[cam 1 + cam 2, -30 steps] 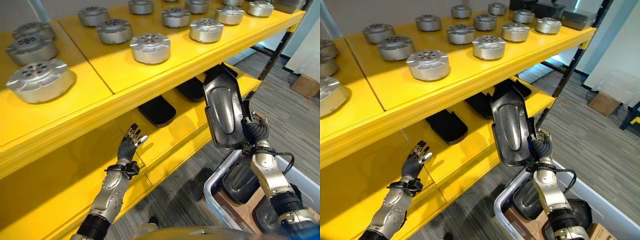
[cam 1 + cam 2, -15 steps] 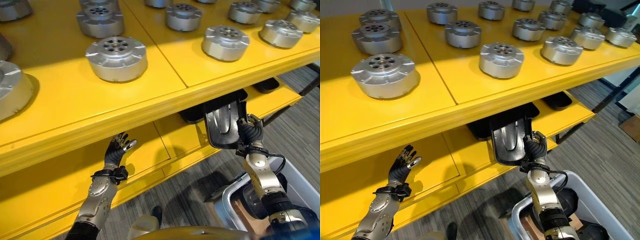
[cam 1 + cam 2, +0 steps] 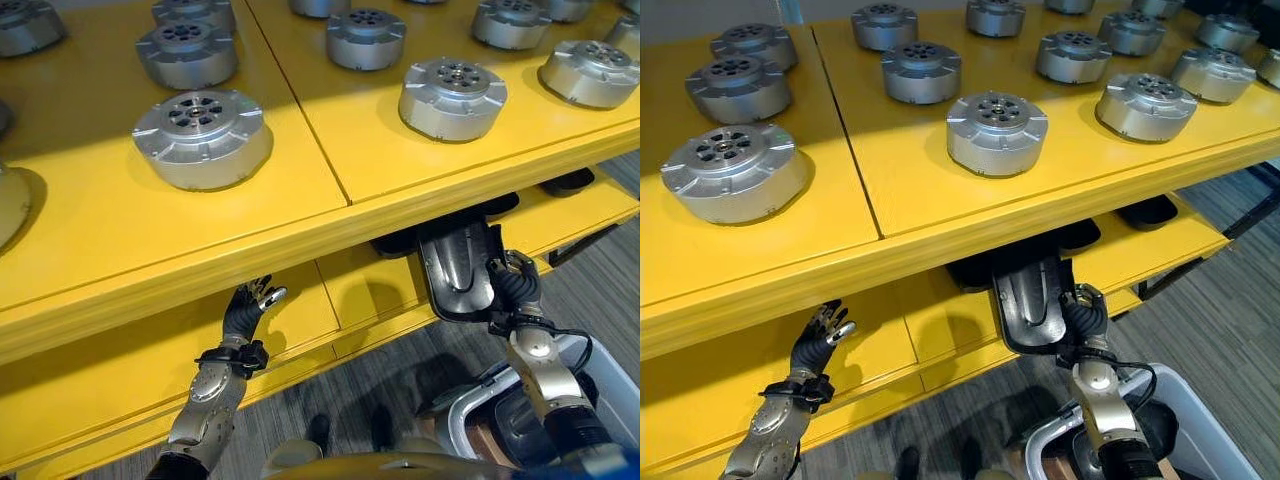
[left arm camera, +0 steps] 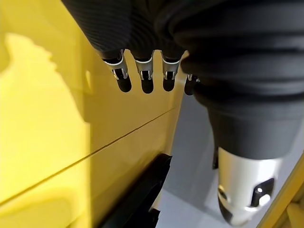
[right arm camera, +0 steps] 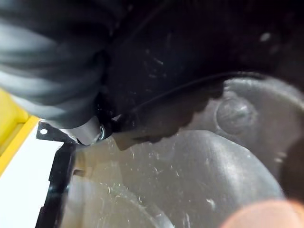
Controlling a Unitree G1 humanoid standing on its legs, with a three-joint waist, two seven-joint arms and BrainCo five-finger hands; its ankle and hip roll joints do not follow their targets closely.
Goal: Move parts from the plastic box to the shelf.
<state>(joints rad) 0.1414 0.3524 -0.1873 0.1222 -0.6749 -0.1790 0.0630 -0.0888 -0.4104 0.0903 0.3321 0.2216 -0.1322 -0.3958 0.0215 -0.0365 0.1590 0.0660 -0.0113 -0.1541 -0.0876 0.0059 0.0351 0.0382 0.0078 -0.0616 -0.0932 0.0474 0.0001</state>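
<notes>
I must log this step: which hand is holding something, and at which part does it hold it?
The right hand grips the black part at its near right edge, at the lower shelf. The left hand is open and holds nothing.

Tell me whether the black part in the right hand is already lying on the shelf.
Not yet: the right hand holds the black part tilted at the lower shelf front edge, fingers curled round it.

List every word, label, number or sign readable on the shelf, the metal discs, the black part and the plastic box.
None can be read. The yellow shelf, the silver discs, the black part in the right hand and the plastic box show no legible print.
</notes>
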